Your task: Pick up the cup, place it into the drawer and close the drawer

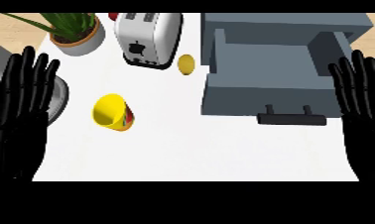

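Yellow cup standing upright on the white counter, just right of the left hand and well apart from the right hand; both hands' fingers straight, spread, empty. Open grey drawer beside the right hand. Toaster, potted plant beyond.

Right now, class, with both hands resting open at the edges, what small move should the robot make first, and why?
Probably bring the left hand in toward the yellow cup. The cup stands free on the counter's left part, nearer that hand, and no hand holds it. The drawer is already pulled open, so nothing needs opening first. The right hand can stay near the drawer.
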You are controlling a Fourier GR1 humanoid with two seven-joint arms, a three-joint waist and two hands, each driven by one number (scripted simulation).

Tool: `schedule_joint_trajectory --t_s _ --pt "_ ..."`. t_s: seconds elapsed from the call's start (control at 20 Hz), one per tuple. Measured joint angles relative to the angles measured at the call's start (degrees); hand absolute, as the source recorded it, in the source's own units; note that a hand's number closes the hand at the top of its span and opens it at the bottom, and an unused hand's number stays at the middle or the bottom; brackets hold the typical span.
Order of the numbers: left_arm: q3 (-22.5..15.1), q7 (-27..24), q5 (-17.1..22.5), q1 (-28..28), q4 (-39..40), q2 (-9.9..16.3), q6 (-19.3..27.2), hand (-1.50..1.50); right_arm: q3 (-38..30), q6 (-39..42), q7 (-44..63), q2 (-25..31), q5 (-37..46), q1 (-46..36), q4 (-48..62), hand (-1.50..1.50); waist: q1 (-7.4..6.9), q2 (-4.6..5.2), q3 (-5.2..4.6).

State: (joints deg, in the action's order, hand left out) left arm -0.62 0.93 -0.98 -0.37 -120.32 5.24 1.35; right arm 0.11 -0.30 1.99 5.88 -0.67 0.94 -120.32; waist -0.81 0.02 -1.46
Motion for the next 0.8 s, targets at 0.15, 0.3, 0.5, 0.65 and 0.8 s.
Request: schedule_joint_trajectory --t_s 0.15,0.3,0.5,0.65,0.8 --pt "1.29 -0.84 5.10 -1.31 1.41 2.08 -4.57 -1.50 -0.42 0.44 -0.28 0.42 -0.17 -1.18 0.51 -1.50 0.40 0.02 0.75" --pt "1.76 -2.35 13.09 -1.69 2.68 5.66 -13.08 -1.50 0.16 0.67 -1.25 0.20 -0.02 -1.39 -0.18 -1.50 0.75 0.04 1.05" --pt "3.36 2.15 25.22 -1.56 8.62 7.31 -18.97 -1.50 1.65 3.58 1.35 1.65 -1.50 -1.83 1.30 -1.50 0.87 0.22 1.24" --pt "6.65 3.70 31.99 -3.20 14.53 10.03 -23.29 -1.50 0.91 4.95 2.55 2.54 -2.89 -3.31 3.22 -1.50 0.89 0.19 1.34" --pt "9.33 2.49 34.69 -4.92 21.72 12.06 -27.84 -1.50 -0.41 6.51 2.34 3.37 -4.25 -5.33 6.44 -1.50 0.90 0.16 1.39"
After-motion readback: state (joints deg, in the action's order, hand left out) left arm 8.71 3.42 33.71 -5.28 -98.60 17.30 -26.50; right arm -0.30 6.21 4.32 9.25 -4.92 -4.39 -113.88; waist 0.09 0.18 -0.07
